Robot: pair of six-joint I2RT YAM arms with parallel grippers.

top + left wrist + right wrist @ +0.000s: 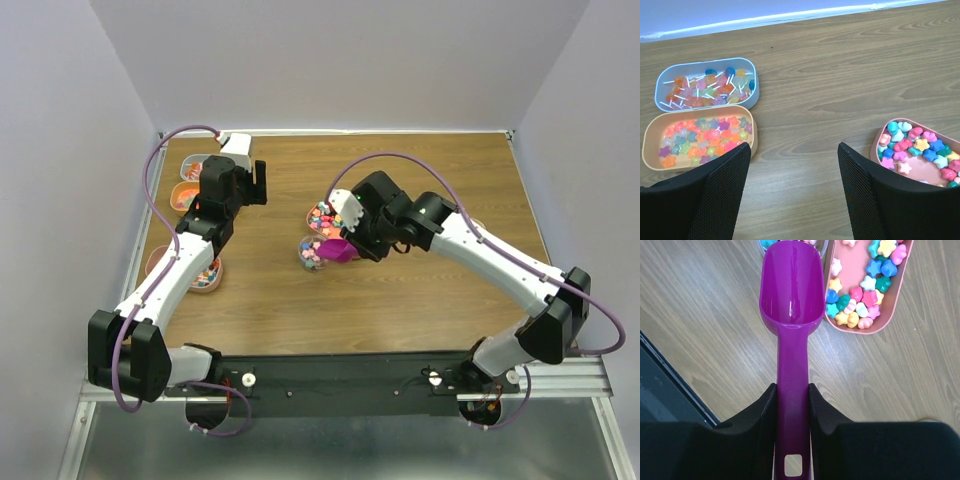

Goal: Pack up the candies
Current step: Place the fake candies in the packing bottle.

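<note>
The candies lie in several containers. A grey-blue tray (705, 85) holds lollipop sweets and a peach tray (700, 137) holds star sweets, both at the table's far left (190, 180). A pink tray (917, 150) of star and heart sweets sits mid-table (320, 213) (870, 285). A clear jar (311, 254) holds some sweets. My right gripper (791, 390) (352, 243) is shut on the handle of the magenta scoop (791, 285) (338, 251). The scoop's bowl looks empty, and its tip is over the jar's rim. My left gripper (794, 175) (258, 185) is open and empty above bare wood between the trays.
Another small container of sweets (207, 275) sits by the left arm's forearm, partly hidden by it. The black base rail (670, 390) runs along the table's near edge. White walls close the table's left, back and right sides.
</note>
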